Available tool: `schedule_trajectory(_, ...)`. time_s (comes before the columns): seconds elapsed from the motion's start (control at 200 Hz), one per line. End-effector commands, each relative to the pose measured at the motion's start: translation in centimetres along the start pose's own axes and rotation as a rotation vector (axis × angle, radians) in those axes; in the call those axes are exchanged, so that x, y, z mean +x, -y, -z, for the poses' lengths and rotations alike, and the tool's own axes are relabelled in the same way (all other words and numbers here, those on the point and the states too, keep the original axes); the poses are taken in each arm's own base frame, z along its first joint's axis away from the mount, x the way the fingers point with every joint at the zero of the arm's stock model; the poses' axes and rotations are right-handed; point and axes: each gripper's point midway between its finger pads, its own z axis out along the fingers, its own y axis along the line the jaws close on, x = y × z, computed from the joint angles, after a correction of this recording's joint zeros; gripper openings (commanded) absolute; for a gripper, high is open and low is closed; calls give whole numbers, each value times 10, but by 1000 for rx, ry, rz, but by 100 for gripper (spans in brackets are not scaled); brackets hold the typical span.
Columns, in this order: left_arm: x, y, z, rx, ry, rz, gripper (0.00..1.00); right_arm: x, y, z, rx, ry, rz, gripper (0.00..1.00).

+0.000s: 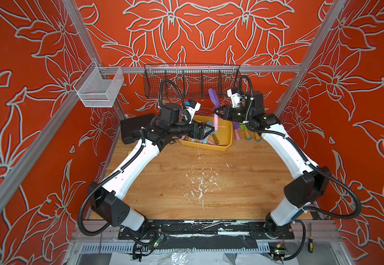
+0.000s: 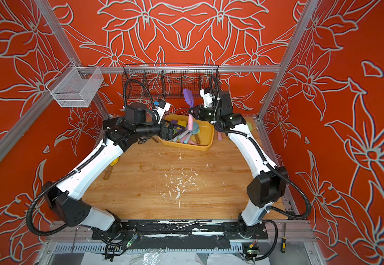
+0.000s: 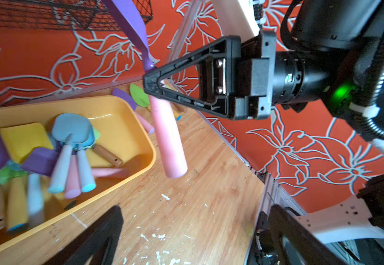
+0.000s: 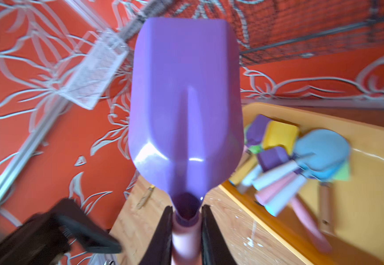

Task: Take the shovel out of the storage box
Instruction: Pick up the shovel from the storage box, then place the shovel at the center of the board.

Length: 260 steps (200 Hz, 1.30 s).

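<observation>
Right wrist shows right jaws clamped on the shovel [image 4: 186, 103] at its neck; left jaws apart.

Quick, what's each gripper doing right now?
Left gripper: jaws open, holding nothing.
Right gripper: jaws shut on the shovel, where its purple blade meets the pink handle.

Lab test cell: aluminium frame [image 1: 266, 68], red floral backdrop [image 1: 209, 34], wooden tabletop [image 1: 163, 160]
</observation>
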Motion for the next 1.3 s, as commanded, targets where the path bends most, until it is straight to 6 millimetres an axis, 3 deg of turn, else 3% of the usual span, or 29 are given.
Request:
schedule_trajectory(0.0,-4,23,-4,175,-17,-10,100,-16,-53,14,-240,94,88,0)
schedule_trajectory(0.14,-2,13,-8,199,-25,17,95,-13,-77,21,-340,112,131,0)
schedule_trajectory(0.415,-4,1,1,251,-3,36,76,-8,-91,30,-406,125,141,0)
schedule_trajectory(0.56,3,-6,-2,263,-29,54,71,-5,-102,31,-446,114,145,0)
schedule_trajectory(0.711,-8,-5,-2,292,6,42,67,0,-107,26,-463,96,138,0)
schedule_trajectory(0.956,-9,-5,-7,320,-15,44,30,8,-109,19,-470,90,129,0)
schedule_trajectory(1.141,-4,-10,3,261,-19,29,4,10,-105,19,-446,93,124,0)
schedule_trajectory(1.166,-3,-12,5,239,-15,32,0,10,-103,18,-436,95,119,5)
schedule_trajectory(1.251,7,-25,17,100,-16,32,0,8,-96,20,-384,118,98,46)
schedule_trajectory(1.296,17,-37,25,-7,-28,48,0,6,-88,21,-334,135,80,61)
